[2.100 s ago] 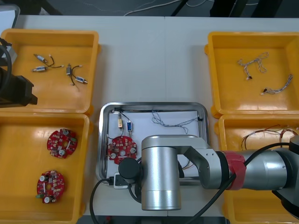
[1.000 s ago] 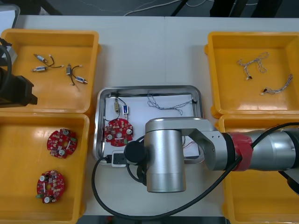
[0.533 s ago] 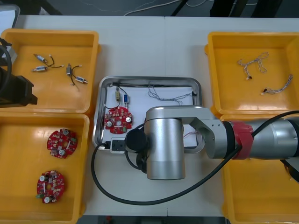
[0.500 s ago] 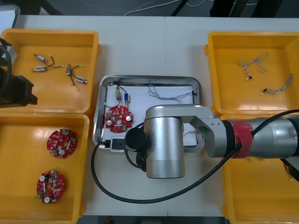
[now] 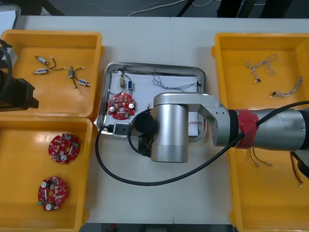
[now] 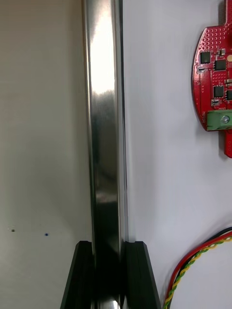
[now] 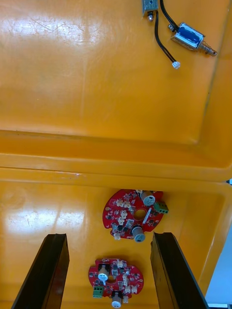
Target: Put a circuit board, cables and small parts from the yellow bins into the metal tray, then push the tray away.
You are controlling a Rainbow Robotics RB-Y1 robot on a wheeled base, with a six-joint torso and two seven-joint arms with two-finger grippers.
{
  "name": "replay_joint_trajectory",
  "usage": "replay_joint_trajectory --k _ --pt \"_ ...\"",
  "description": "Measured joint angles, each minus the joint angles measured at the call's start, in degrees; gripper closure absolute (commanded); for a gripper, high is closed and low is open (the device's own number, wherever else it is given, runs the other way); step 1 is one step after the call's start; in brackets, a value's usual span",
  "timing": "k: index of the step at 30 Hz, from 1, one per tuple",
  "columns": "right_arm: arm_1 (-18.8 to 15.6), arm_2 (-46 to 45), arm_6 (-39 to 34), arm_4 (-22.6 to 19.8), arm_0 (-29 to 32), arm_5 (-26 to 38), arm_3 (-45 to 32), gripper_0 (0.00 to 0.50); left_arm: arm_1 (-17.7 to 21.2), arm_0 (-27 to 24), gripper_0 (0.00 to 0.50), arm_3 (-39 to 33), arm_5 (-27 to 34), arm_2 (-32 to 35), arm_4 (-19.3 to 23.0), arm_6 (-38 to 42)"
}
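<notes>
The metal tray (image 5: 154,65), white inside, lies between the bins. It holds a round red circuit board (image 5: 121,106), small metal parts (image 5: 126,83), a blue and white cable (image 5: 176,83) and a red and yellow cable (image 5: 195,123). My right gripper (image 6: 108,244) is shut on the tray's near rim (image 6: 104,120), one finger on each side of it. In the right wrist view the circuit board (image 6: 215,87) and the red and yellow cable (image 6: 198,270) lie just inside that rim. My left gripper (image 7: 108,235) hangs open over the left bins, above two circuit boards (image 7: 133,215).
The far left bin (image 5: 53,43) holds small metal parts (image 5: 72,77). The near left bin (image 5: 24,169) holds two circuit boards (image 5: 63,147). Cables lie in the far right bin (image 5: 260,87) and the near right bin (image 5: 270,193). A black wrist cable (image 5: 111,169) loops over the table.
My right arm has moved away from me with the tray's rim in its grip, and the tray with its contents has slid toward the far edge. The left arm has not moved.
</notes>
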Motion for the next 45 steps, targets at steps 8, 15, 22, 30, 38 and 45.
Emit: replay_joint_trajectory --k 8,15,22,30,38,45 --pt "-0.07 0.0 6.46 -0.07 -2.19 -0.59 3.97 0.5 0.0 0.0 0.0 0.0 0.0 0.0 0.0 0.0" --pt "-0.1 0.0 9.21 -2.27 -4.04 -4.37 8.0 0.5 0.0 0.0 0.0 0.0 0.0 0.0 0.0 0.0" --pt "-0.1 0.0 12.34 -3.26 -5.59 -7.73 11.34 0.5 0.0 0.0 0.0 0.0 0.0 0.0 0.0 0.0" --pt "-0.1 0.0 12.94 -3.34 -6.52 -7.92 13.05 0.5 0.0 0.0 0.0 0.0 0.0 0.0 0.0 0.0" --pt "-0.1 0.0 12.96 -3.4 -7.34 -8.14 14.74 0.5 0.0 0.0 0.0 0.0 0.0 0.0 0.0 0.0" --pt "-0.1 0.0 12.96 -3.43 -8.09 -9.69 16.67 0.5 0.0 0.0 0.0 0.0 0.0 0.0 0.0 0.0"
